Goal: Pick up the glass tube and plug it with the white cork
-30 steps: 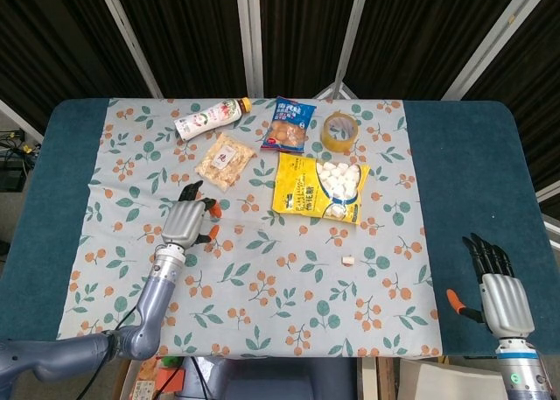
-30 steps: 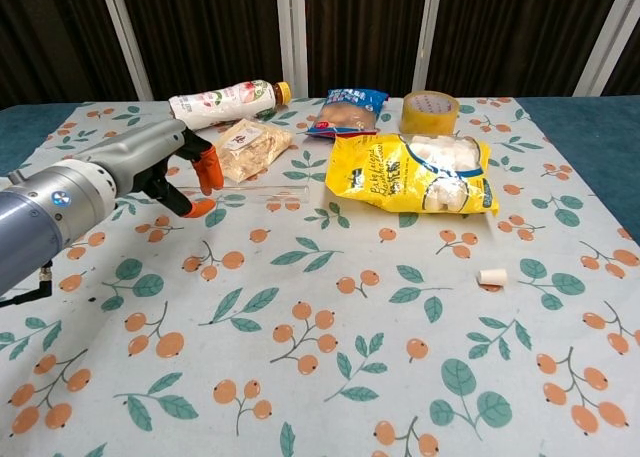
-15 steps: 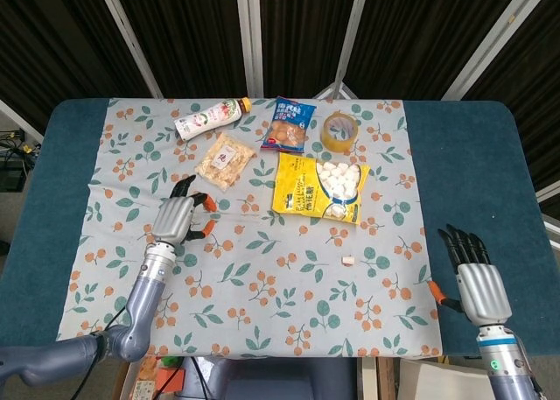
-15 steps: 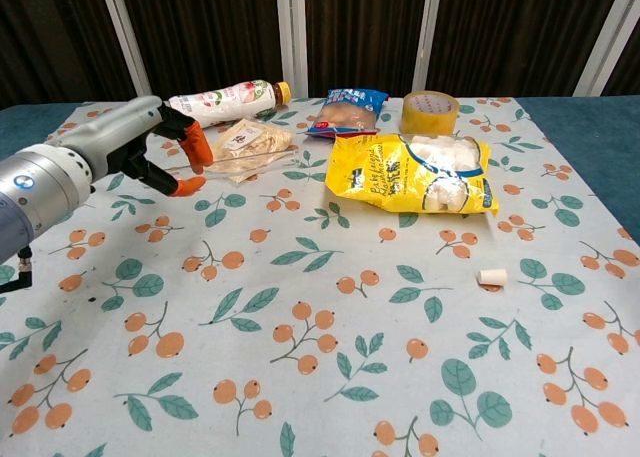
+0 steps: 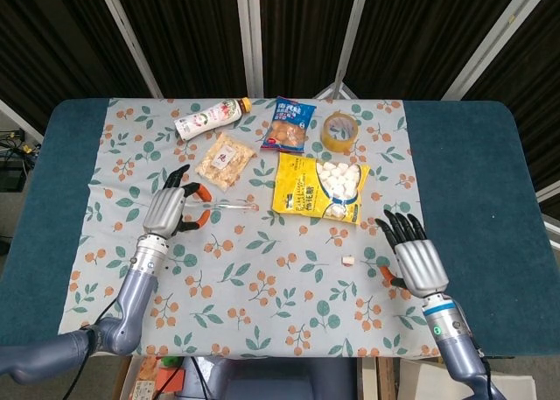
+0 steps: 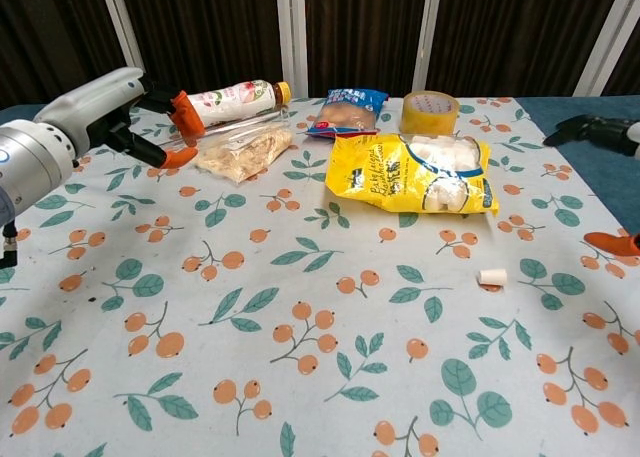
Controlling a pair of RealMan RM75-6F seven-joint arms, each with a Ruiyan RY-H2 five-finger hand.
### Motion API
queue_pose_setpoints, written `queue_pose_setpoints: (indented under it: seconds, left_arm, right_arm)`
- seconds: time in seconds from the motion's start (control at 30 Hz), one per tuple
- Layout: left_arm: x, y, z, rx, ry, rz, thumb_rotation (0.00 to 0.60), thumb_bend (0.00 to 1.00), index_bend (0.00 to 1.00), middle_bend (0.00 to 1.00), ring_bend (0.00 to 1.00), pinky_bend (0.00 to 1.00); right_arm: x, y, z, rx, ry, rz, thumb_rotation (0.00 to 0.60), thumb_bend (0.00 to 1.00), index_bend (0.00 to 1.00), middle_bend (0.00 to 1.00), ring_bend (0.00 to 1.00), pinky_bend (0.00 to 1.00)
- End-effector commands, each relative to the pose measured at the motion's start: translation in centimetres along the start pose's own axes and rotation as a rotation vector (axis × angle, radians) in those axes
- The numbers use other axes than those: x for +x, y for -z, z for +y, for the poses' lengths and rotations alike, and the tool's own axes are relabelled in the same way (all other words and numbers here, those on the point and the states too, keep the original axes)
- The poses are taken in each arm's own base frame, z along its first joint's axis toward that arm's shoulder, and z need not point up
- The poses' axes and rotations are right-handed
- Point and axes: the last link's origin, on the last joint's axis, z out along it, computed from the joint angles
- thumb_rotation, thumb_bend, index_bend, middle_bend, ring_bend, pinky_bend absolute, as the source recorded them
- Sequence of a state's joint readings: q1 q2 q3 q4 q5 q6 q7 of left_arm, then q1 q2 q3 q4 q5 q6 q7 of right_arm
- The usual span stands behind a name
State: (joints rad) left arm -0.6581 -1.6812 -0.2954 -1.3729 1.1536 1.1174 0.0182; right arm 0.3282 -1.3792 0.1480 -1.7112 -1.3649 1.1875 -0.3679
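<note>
My left hand [image 5: 166,212] [image 6: 110,112] pinches one end of the clear glass tube [image 5: 226,207] [image 6: 235,126] between its orange-tipped fingers. The tube is lifted off the cloth and points roughly level toward the right. The small white cork [image 5: 348,261] [image 6: 491,276] lies on the flowered cloth right of centre. My right hand [image 5: 416,260] [image 6: 598,132] hovers just right of the cork with fingers spread and nothing in it. In the chest view only its fingertips show at the right edge.
At the back lie a drink bottle [image 5: 207,118] [image 6: 225,102], a small snack packet [image 5: 226,161], a blue bag [image 5: 288,124], a tape roll [image 5: 340,130] and a yellow marshmallow bag [image 5: 321,186] [image 6: 410,172]. Bare blue table [image 5: 472,155] flanks the cloth.
The left hand has lifted the tube and drawn it up and toward the left. The right hand has come in from the table's near right corner to beside the cork.
</note>
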Motion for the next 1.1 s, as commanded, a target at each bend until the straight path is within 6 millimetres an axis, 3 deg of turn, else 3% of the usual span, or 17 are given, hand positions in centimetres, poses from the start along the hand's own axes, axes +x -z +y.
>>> queue_pose_setpoints:
  seconds: [0.03,0.3,0.53,1.1]
  left_arm:
    - [0.3,0.0,0.0,-0.009,0.006,0.005,0.6,0.73,0.65,0.45,0.03,0.0]
    - [1.2,0.4,0.1,-0.037,0.023,0.012,0.6,0.73,0.65,0.45,0.03,0.0]
    - [1.8,0.5,0.3,-0.055,0.018,0.017,0.6,0.73,0.65,0.45,0.03,0.0]
    - [2.1,0.2,0.6,-0.074,0.02,0.016,0.6,0.73,0.65,0.45,0.03,0.0]
  right_arm:
    - [-1.0,-0.7,-1.3,0.018,0.003,-0.022,0.6,0.35,0.3,0.07,0.0,0.0]
    - [-3.3,-1.4,-3.8,0.045,0.014,-0.062,0.6,0.35,0.42,0.13,0.0,0.0]
    - [-4.7,-2.3,-3.5,0.006,0.037,-0.068,0.6,0.35,0.48,0.17,0.0,0.0]
    - [-6.4,-3.3,-3.0,-0.04,0.059,-0.079,0.6,0.35,0.46,0.17,0.0,0.0]
